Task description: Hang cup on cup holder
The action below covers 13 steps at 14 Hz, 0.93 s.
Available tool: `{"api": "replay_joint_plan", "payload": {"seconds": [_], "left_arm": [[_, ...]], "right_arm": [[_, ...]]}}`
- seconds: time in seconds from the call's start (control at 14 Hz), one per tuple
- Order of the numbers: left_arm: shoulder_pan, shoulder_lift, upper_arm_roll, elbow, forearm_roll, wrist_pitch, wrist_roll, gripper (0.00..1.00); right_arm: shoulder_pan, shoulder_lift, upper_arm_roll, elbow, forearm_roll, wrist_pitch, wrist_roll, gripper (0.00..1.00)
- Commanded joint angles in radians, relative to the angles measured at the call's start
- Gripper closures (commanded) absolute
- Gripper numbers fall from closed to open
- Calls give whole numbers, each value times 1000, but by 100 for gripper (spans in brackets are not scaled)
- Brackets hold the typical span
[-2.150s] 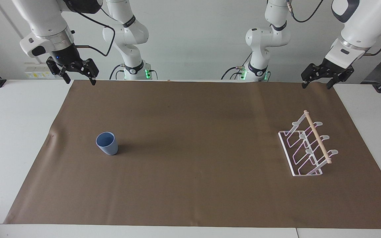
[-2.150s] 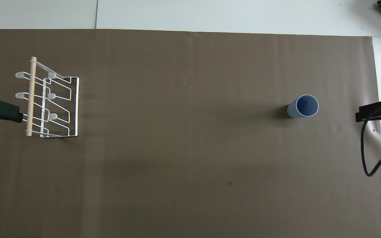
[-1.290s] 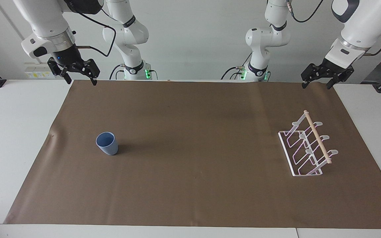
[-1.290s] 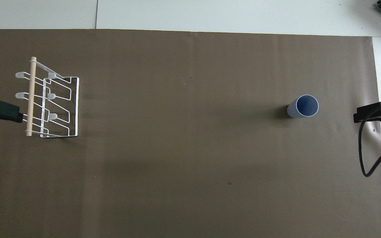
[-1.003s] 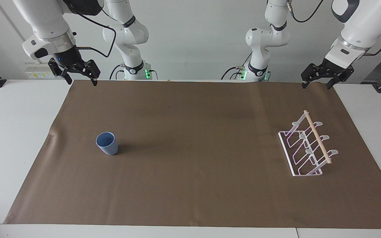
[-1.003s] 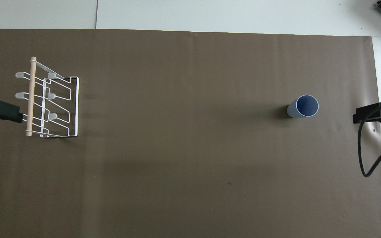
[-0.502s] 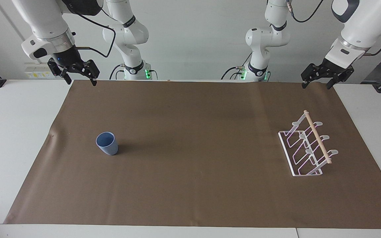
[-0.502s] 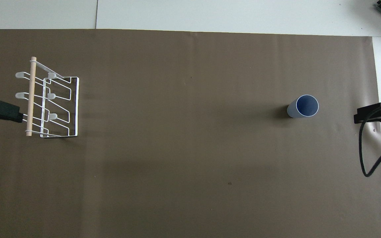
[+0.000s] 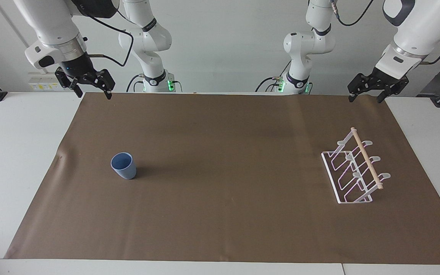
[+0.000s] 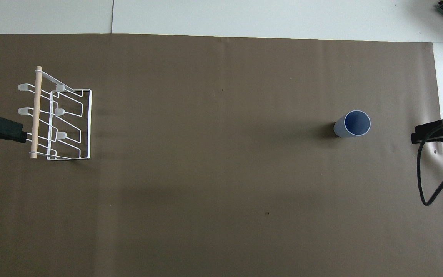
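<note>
the cup (image 9: 123, 165) stands upright and alone on the brown mat (image 9: 224, 214), mouth up, toward the right arm's end of the table (image 9: 10, 152), at about 9 o'clock in the facing view; the cup holder (image 9: 355, 170) sits well apart from it at 3 o'clock, toward the left arm's end, wooden rod (image 9: 366, 157) on top, prongs bare. the right gripper (image 9: 92, 89) hangs in the air over the mat's corner at 10 o'clock, jaws released and empty; the left gripper (image 9: 369, 91) waits over the corner at 2 o'clock, jaws released, nothing in them.
</note>
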Motion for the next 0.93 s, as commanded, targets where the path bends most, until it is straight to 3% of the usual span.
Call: {"api": "replay_joint_plan", "payload": {"seconds": [0.0, 0.43, 0.72, 0.86], "left_arm": [[7, -15, -6, -6, 17, -11, 6, 0], [7, -15, -6, -6, 17, -11, 6, 0], [7, -15, -6, -6, 17, -11, 6, 0], [7, -15, -6, -6, 17, -11, 6, 0]], "right_arm": [[-16, -26, 11, -35, -14, 23, -17, 0], [-18, -16, 11, -87, -14, 120, -20, 0], [-12, 41, 11, -197, -3, 372, -20, 0], [-7, 111, 11, -201, 0, 467, -18, 0]]}}
